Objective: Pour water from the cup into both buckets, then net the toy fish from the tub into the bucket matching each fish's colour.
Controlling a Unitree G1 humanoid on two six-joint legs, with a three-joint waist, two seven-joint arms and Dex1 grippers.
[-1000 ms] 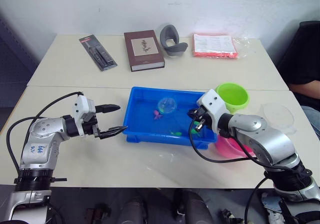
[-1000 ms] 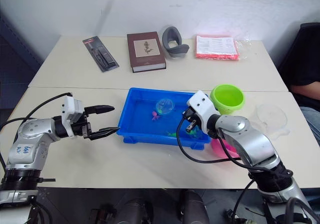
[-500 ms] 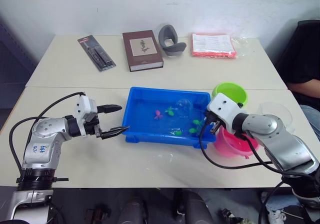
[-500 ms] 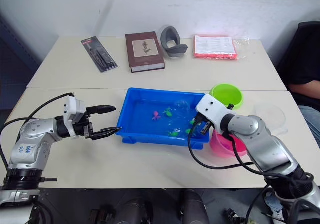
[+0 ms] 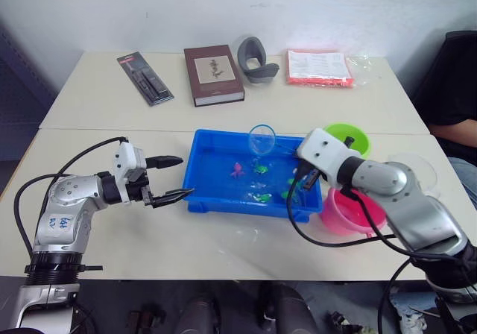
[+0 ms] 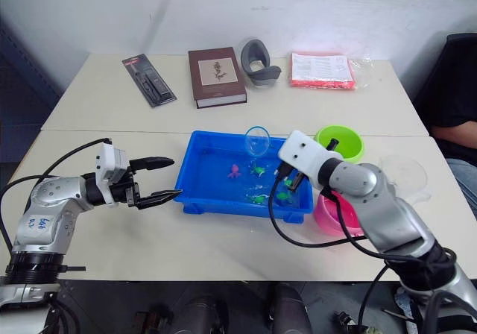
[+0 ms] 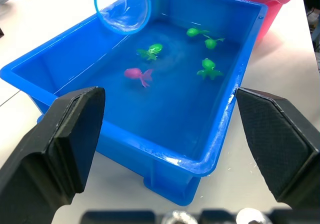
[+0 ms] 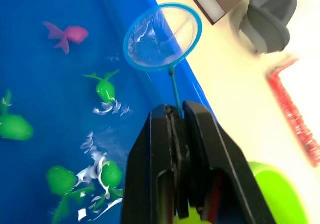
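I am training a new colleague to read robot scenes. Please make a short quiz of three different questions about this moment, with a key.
1. True or false: the net has a fish inside it.
2. Which hand holds the net's handle? A) left hand B) right hand C) neither
3. What colour is the one fish in the tub that differs from the others?

Key
1. False. The mesh looks empty, and the hoop is raised over the tub's far rim.
2. B. The right hand is shut on the handle; the left hand is open beside the tub.
3. Pink; the green fish outnumber it.
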